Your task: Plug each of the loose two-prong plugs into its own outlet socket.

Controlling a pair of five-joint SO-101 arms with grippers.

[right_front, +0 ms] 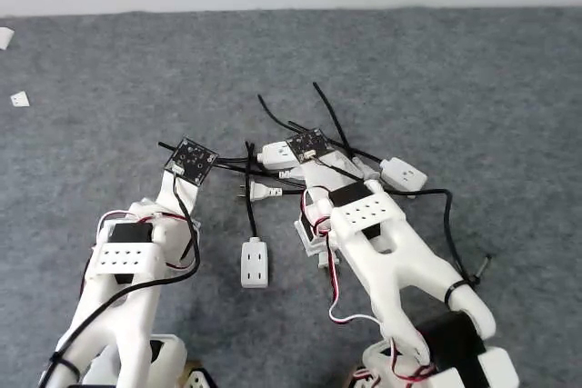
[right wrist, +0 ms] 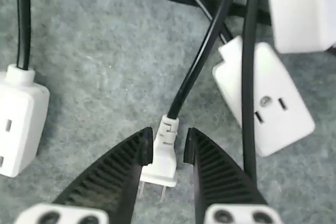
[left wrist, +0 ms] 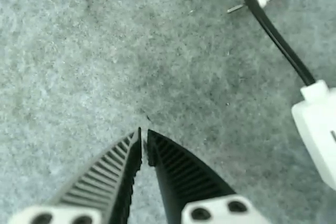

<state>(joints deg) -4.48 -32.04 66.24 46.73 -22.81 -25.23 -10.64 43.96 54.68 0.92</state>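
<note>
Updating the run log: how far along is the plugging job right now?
Done: nothing visibly. The white plastic outlet socket on the grey carpet shows empty slots. In hand: the right gripper brackets a white two-prong plug on a black cord, fingers either side and not clearly clamped. The left gripper is shut and empty over the carpet. Left: every insertion.

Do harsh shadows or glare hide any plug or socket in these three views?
High view: soft, even light, only faint shadows, the middle socket plain against the grey mat. Right wrist view: no glare; the plug at the right claw and the angled socket with its slots read clearly. Left wrist view: the edge socket is bright and nearly featureless; the left claw throws no hard shadow.
</note>
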